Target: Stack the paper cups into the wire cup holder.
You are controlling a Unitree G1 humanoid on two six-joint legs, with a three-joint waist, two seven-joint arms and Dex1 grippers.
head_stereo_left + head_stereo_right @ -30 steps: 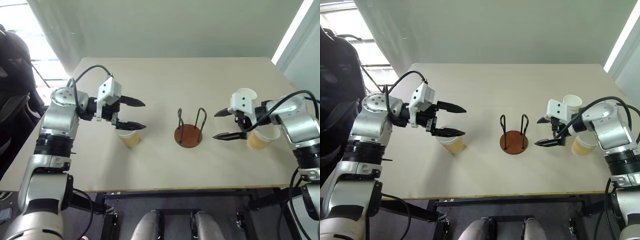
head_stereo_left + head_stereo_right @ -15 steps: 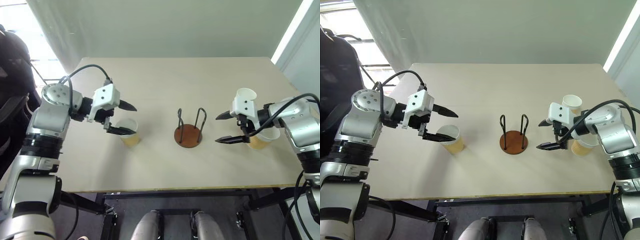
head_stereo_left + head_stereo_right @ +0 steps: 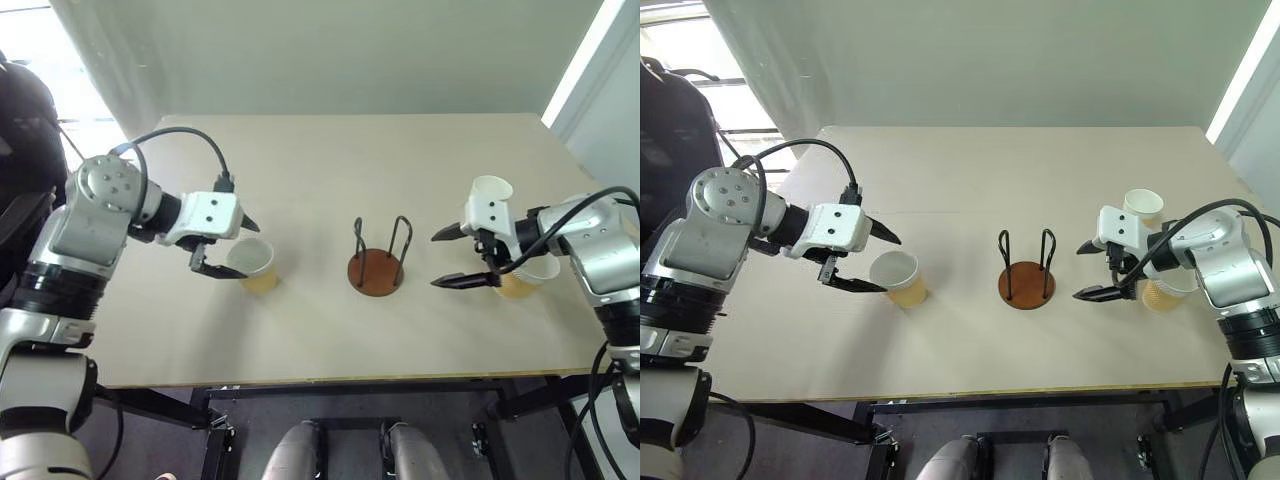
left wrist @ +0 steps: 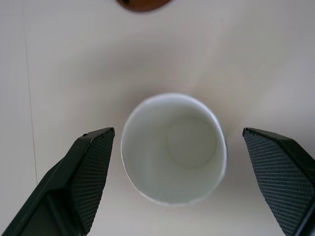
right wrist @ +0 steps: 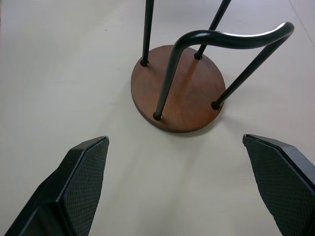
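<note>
Between holder (image 3: 378, 264) and table edge (image 3: 330, 377), bare tabletop

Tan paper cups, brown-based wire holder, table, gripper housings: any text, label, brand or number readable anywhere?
None can be read.
Nearest tan paper cup: plain white inside, no print.
Rust-brown disc base of the wire cup holder: bare.
Beige table: unmarked.
White housing behind the left gripper: no lettering visible.
</note>
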